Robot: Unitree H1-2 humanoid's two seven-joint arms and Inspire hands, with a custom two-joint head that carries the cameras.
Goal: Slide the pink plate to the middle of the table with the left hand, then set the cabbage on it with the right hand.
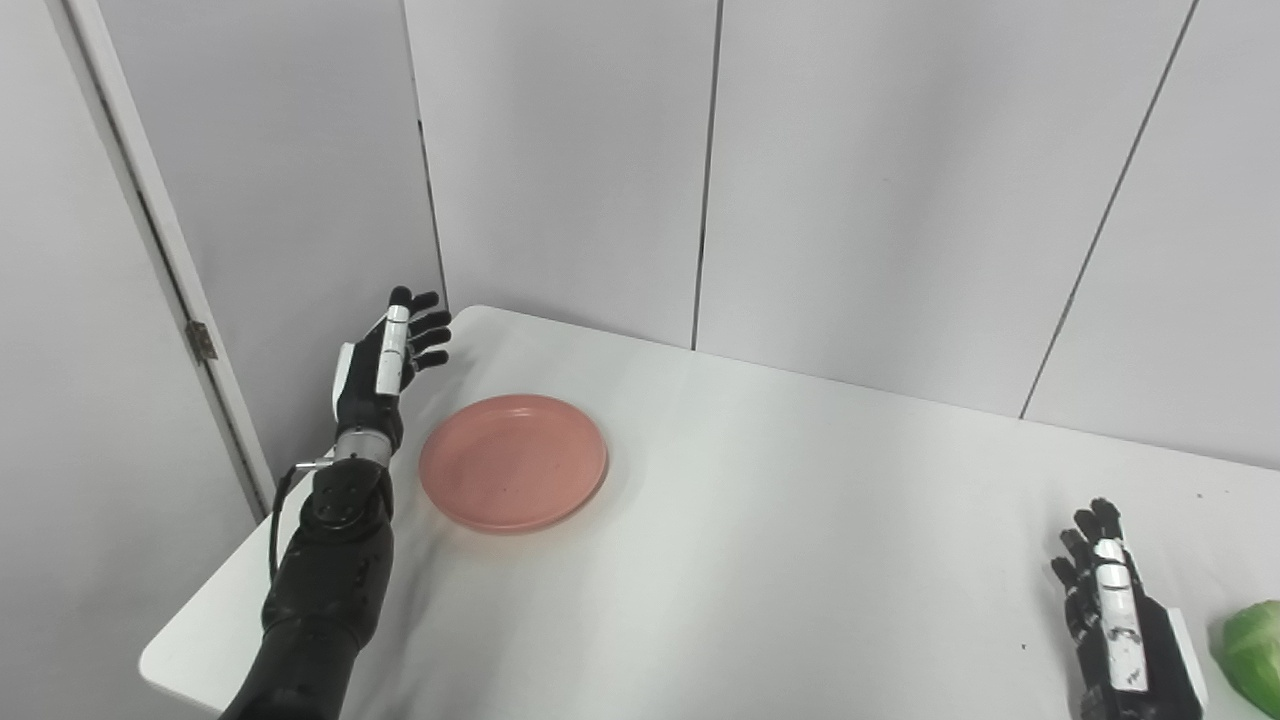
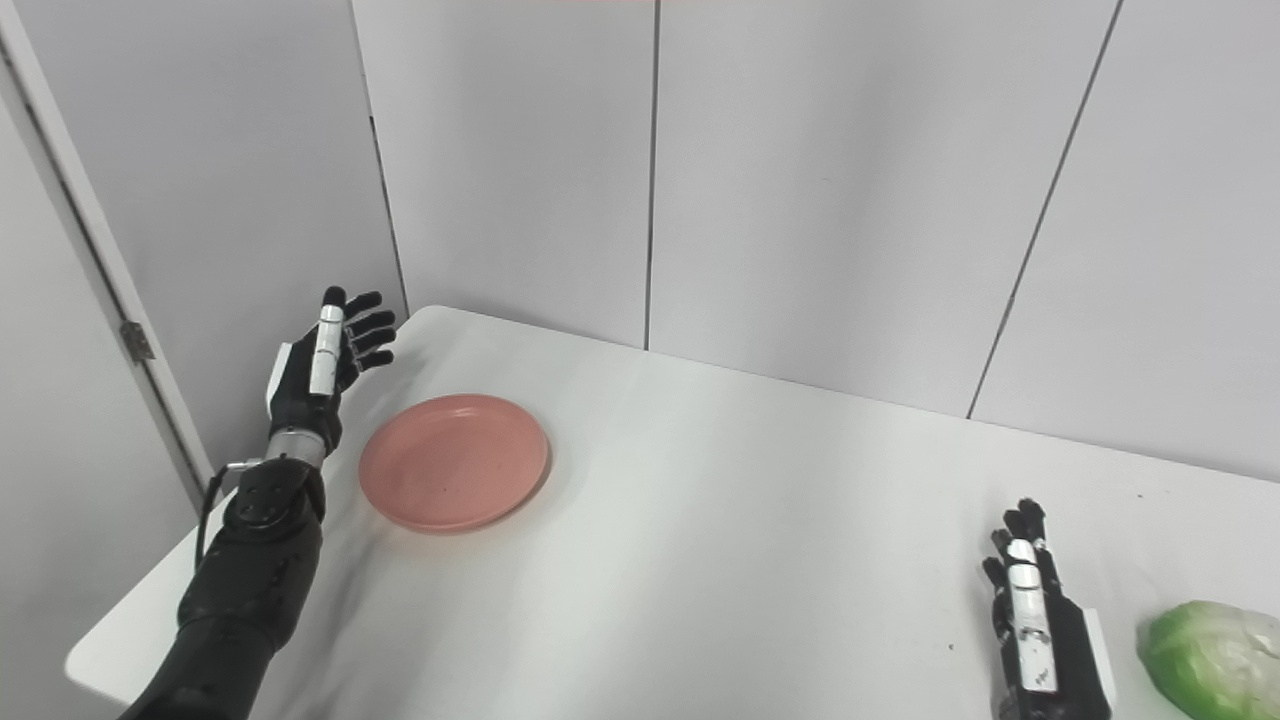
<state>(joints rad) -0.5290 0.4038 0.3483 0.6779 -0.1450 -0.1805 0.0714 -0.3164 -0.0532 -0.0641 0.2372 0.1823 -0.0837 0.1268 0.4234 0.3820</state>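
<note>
Left hand: I am holding my left hand (image 1: 385,360) raised beside the pink plate (image 1: 513,462), at about its 10 o'clock, fingers apart and grasping nothing; it is not touching the rim.
Right hand: I am resting my right hand (image 2: 1040,625) low at the tabletop's 4 o'clock, fingers spread, holding nothing, just beside the cabbage (image 2: 1212,660).
Plate position: it is lying flat toward the 9 o'clock side of the tabletop (image 1: 800,520), well apart from the middle, so I judge the slide is not yet done.
Risk, push: if I am pressing on the near-left rim from above rather than from the side, the shallow lip could tip up or my fingers could skid over it.
Risk, direction: a push off the plate's centre line could be spinning it or sending it toward 12 o'clock instead of the middle.
Risk, cabbage: it is sitting close to the tabletop's 4 o'clock edge; a clumsy reach could be rolling it off.
Plate look: round, shallow, matte salmon-pink, nothing on it.
Cabbage look: pale green, rounded, glossy as if wrapped, partly cut off in the left eye view.
</note>
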